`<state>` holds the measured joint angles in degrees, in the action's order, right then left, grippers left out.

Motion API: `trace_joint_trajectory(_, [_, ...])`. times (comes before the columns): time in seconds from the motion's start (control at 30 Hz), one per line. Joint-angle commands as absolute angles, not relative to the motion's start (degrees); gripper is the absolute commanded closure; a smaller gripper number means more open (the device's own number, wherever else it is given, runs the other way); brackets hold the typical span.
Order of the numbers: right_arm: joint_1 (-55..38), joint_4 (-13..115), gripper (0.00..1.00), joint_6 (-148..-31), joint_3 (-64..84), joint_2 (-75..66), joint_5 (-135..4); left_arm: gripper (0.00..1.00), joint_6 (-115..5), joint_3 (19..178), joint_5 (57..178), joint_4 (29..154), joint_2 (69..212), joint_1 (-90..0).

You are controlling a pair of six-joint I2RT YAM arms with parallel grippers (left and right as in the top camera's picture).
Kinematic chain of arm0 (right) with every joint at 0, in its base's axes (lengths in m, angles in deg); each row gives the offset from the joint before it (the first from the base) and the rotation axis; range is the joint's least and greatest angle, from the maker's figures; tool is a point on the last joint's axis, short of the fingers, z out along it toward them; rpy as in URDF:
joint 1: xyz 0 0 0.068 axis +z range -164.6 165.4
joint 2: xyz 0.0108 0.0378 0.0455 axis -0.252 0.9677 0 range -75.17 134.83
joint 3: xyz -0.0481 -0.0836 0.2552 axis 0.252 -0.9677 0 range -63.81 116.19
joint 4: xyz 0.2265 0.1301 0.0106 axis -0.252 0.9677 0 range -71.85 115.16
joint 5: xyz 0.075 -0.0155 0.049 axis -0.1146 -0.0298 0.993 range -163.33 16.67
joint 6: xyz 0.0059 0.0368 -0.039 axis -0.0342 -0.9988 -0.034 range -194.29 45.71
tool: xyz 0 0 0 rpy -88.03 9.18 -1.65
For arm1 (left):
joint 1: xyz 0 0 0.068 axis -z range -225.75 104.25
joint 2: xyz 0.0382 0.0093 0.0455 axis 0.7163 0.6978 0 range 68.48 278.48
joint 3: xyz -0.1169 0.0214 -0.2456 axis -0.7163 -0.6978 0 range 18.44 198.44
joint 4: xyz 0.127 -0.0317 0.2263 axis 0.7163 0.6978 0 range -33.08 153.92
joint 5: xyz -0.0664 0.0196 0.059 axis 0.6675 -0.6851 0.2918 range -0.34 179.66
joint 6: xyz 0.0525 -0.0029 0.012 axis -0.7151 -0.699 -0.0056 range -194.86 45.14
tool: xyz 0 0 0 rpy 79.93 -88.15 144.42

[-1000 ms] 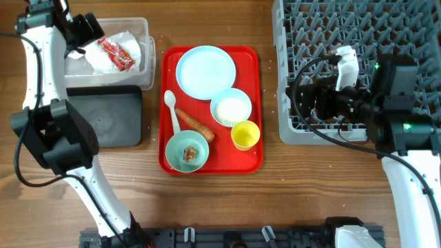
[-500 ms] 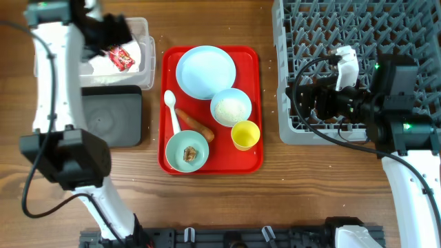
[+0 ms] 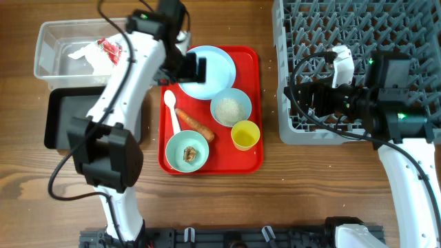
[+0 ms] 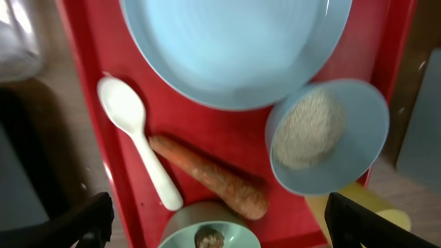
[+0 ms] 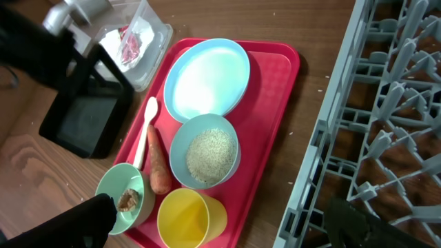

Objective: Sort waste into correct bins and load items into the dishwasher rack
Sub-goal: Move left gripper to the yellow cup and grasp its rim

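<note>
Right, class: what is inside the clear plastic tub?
A red snack wrapper and a crumpled white napkin lie in the clear tub. The left arm crosses over the tub's right end, so anything lying there is hidden.

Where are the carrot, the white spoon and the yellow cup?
carrot [image 4: 207,173], left wrist view, middle of its body
white plastic spoon [image 4: 125,107], left wrist view, on its bowl
yellow cup [image 5: 183,218], right wrist view, inside the open mouth
</note>
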<state>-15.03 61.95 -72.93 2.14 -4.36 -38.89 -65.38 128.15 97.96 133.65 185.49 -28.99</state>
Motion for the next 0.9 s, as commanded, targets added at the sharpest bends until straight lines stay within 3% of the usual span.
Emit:
trace_joint_trajectory(0.0, [-15.11,62.14,0.00,-72.97,3.34,-3.49,-39.18,0.04,-67.13,122.38,98.63,131.55,185.71,-26.17])
trace_joint_trajectory(0.47, [-15.11,61.66,0.00,-72.99,3.34,-3.38,-40.97,0.09,-76.68,120.91,99.05,125.28,185.58,-11.31])
trace_joint_trajectory(0.87, [-15.11,61.99,0.01,-73.32,3.34,-3.38,-43.79,0.11,-80.09,120.91,99.27,129.85,185.58,-7.27])
